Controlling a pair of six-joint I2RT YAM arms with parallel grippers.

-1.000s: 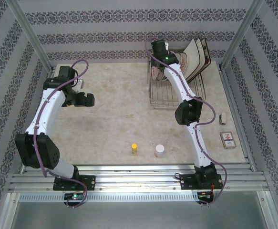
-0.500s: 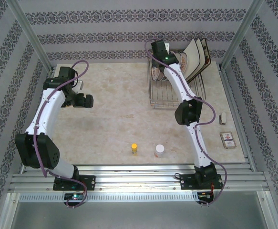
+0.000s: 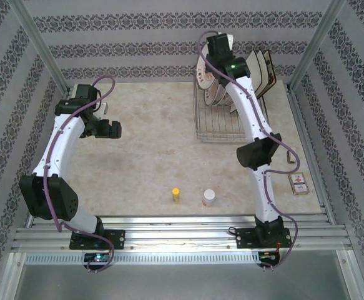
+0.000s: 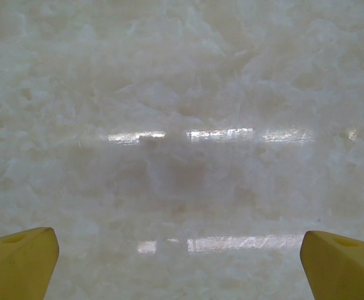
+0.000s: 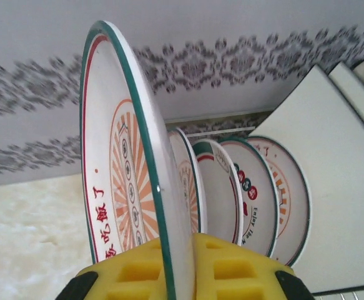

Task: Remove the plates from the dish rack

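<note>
Though top view obscures grip, wrist view shows right pincer (image 5: 178,259) clamping plate (image 5: 122,175); left pincer (image 4: 180,262) wide.

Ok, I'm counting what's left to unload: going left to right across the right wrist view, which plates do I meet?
Green-rimmed round plate pinched in the yellow fingers → second orange-rayed round plate → red-and-green-rimmed round plate → round plate with dots and lettering → round plate with orange centre → square cream plates.

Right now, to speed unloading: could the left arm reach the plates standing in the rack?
Probably not: the left gripper hovers far across the table, and the right gripper, clamping a raised plate, crowds the rack.
</note>
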